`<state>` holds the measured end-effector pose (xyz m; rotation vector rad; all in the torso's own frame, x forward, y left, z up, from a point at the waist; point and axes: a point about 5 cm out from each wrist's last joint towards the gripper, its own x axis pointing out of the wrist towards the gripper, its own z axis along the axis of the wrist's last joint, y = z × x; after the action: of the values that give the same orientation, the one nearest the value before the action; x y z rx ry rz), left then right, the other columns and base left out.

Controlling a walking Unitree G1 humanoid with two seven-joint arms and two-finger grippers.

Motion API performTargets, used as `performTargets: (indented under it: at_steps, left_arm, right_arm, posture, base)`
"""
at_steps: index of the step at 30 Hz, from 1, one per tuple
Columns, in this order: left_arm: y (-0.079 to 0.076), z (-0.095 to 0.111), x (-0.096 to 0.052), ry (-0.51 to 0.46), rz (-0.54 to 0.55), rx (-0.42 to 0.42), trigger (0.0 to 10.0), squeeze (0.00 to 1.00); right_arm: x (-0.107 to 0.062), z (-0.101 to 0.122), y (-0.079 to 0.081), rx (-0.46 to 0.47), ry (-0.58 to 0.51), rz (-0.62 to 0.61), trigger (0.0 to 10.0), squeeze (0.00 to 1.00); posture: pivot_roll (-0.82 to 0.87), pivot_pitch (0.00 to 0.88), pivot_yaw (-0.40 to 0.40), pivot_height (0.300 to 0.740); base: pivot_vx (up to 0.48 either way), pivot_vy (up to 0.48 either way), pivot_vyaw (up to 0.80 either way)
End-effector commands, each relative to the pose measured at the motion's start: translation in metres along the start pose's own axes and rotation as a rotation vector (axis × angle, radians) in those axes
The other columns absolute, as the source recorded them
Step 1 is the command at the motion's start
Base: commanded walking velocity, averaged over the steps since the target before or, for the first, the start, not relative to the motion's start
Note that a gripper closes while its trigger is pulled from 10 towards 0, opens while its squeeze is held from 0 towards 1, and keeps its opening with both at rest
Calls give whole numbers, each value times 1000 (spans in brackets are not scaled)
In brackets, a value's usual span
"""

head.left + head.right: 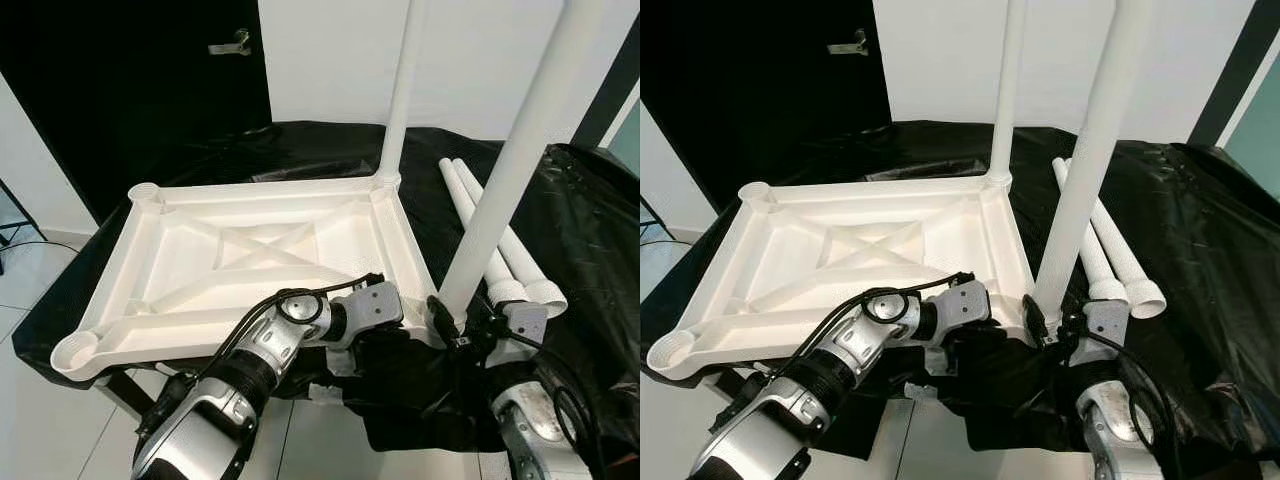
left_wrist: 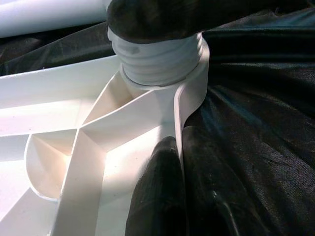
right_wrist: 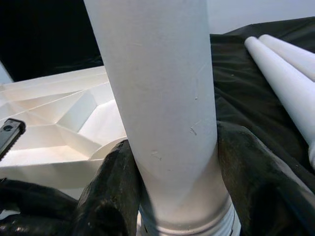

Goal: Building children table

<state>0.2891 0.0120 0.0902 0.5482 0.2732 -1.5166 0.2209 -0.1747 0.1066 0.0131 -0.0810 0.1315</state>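
A white plastic tabletop (image 1: 240, 265) lies upside down on a surface draped in black cloth (image 1: 560, 230), its ribbed underside facing up, with a round socket at each corner; its near edge runs along the near edge of the surface. One white leg (image 1: 400, 90) stands upright in the far right corner socket; a second white leg (image 1: 520, 150) stands tilted slightly in the near right corner socket, its threaded end visible at the socket in the left wrist view. Two loose legs (image 1: 490, 240) lie side by side on the cloth just beside the tabletop's right edge, their wide ends toward the near edge of the surface.

The right end effector (image 3: 170, 187) is at the near right corner, its two black fingers (image 3: 256, 172) clamped on either side of the near leg just above its threaded collar; the left end effector (image 2: 162, 191) is at the tabletop's near edge just beside that same corner, one black finger inside the rim wall and the other outside it, so it pinches the rim of the tabletop.

A black door with a metal handle (image 1: 232, 44) stands behind the far left corner of the surface; a white wall is to its right.
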Motion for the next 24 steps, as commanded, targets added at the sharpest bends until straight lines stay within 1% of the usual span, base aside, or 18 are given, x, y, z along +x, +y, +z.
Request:
performTargets:
  at_steps: [1, 4, 5, 6, 7, 8, 9, 10, 11, 12, 13, 14, 15, 18, 19, 20, 21, 24]
  left_arm:
    - [-32, -48, 5, 137, -103, -159, 10000, 0]
    - [-33, -49, 5, 139, -105, -162, 10000, 0]
    - [-34, -49, 5, 138, -107, -163, 10000, 0]
    - [-34, -49, 6, 137, -108, -163, 10000, 0]
    - [-34, -49, 6, 137, -109, -163, 10000, 0]
    - [-34, -49, 6, 137, -109, -163, 10000, 0]
    - [-34, -49, 6, 138, -109, -163, 10000, 0]
    - [-34, -49, 6, 138, -109, -163, 10000, 0]
    - [-35, -49, 6, 138, -109, -162, 10000, 0]
    - [-36, -50, 6, 140, -114, -160, 10000, 0]
    - [-36, -50, 6, 140, -114, -160, 10000, 0]
    - [-36, -50, 6, 141, -117, -159, 10000, 0]
    - [-36, -51, 6, 142, -119, -158, 10000, 0]
    - [-37, -51, 6, 142, -119, -158, 10000, 0]
    - [-36, -50, 6, 142, -121, -157, 10000, 0]
    - [-36, -50, 5, 140, -124, -153, 10000, 0]
    - [-36, -50, 5, 140, -124, -153, 10000, 0]
    - [-36, -49, 5, 135, -134, -148, 10000, 0]
  right_arm:
    - [-1, 5, -23, -45, -13, -161, 0, 0]
    - [-1, 5, -21, -50, -12, -148, 0, 0]
    - [0, 4, -20, -51, -4, -131, 1922, 0]
    - [0, 4, -19, -51, 1, -121, 1922, 0]
    - [1, 2, -17, -59, 12, -101, 10000, 0]
    - [1, 2, -17, -59, 12, -101, 10000, 0]
    - [2, 2, -15, -54, 17, -52, 10000, 435]
    - [2, 2, -15, -54, 17, -52, 10000, 435]
    - [3, 1, -13, -50, 17, -12, 10000, 796]
    - [9, 2, -12, -25, 22, 130, 10000, 1000]
    - [9, 2, -12, -25, 22, 130, 10000, 1000]
    - [11, 3, -12, -22, 27, 177, 10000, 1000]
    - [14, 6, -17, -49, 19, 217, 10000, 808]
    - [16, 9, -21, -72, 13, 235, 10000, 808]
    - [20, 12, -26, -106, 12, 277, 10000, 0]
    - [23, 14, -29, -131, 22, 347, 10000, 0]
    - [23, 14, -29, -131, 22, 347, 10000, 0]
    - [25, 15, -30, -140, 58, 462, 10000, 0]
  posture:
    - [174, 0, -25, 740]
    - [174, 0, -21, 740]
    - [173, 0, -21, 740]
    - [173, 0, -21, 740]
    - [170, 0, -19, 740]
    - [170, 0, -19, 740]
    - [168, 0, -18, 740]
    - [168, 0, -18, 740]
    - [167, 0, -17, 740]
    - [161, 0, -13, 740]
    - [161, 0, -13, 740]
    - [161, 0, -13, 740]
    - [159, 0, -12, 740]
    - [159, 0, -12, 740]
    - [159, 0, -13, 740]
    - [160, 0, -13, 740]
    - [160, 0, -13, 740]
    - [161, 0, -14, 740]
  base:
    - [0, 0, 0]
    - [0, 0, 0]
    - [0, 0, 0]
    - [0, 0, 0]
    - [0, 0, 0]
    - [0, 0, 0]
    - [0, 0, 0]
    - [0, 0, 0]
    - [0, 0, 0]
    - [0, 0, 0]
    - [0, 0, 0]
    - [0, 0, 0]
    - [0, 0, 0]
    - [0, 0, 0]
    - [0, 0, 0]
    - [0, 0, 0]
    - [0, 0, 0]
    - [0, 0, 0]
